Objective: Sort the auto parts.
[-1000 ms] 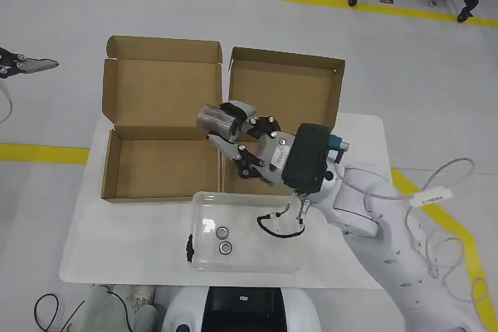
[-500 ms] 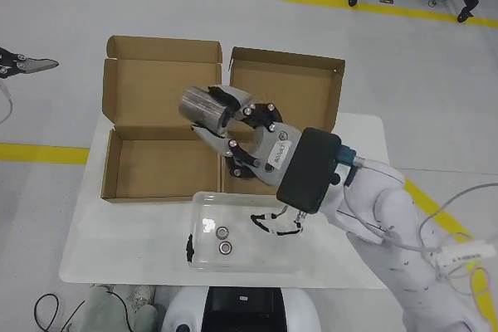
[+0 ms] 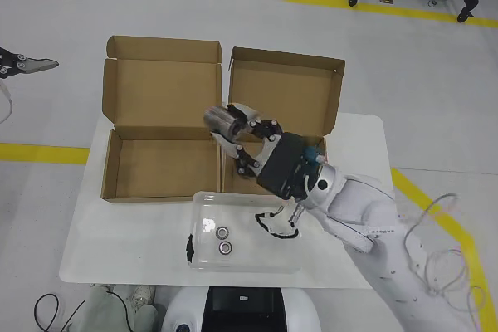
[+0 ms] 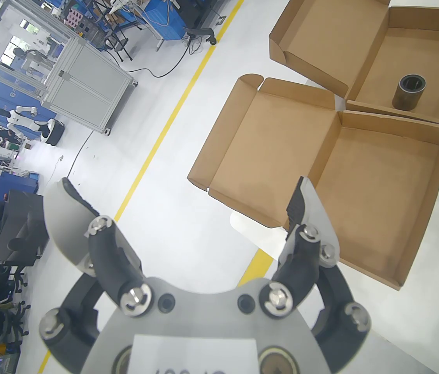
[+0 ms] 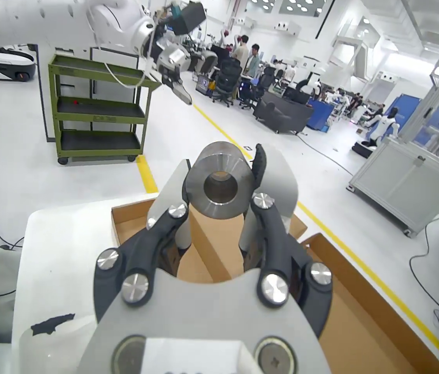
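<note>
Right gripper [image 5: 221, 175] is clamped tight on a steel cylinder [image 3: 224, 121], bore facing outward. It is held in the air above the left cardboard box's [image 3: 162, 170] right-hand wall, up near the hinged lid. The second box [image 3: 286, 87] sits touching that same wall, and a dark sleeve [image 4: 409, 92] stands upright inside it. Just in front of the right box, the clear tray [image 3: 249, 259] holds two ring bearings [image 3: 227, 246] and a black looped cord [image 3: 278, 226]. Left gripper [image 4: 182, 192] hangs well out past the left box's outer side, off the table [image 3: 116, 241], fingers spread wide.
</note>
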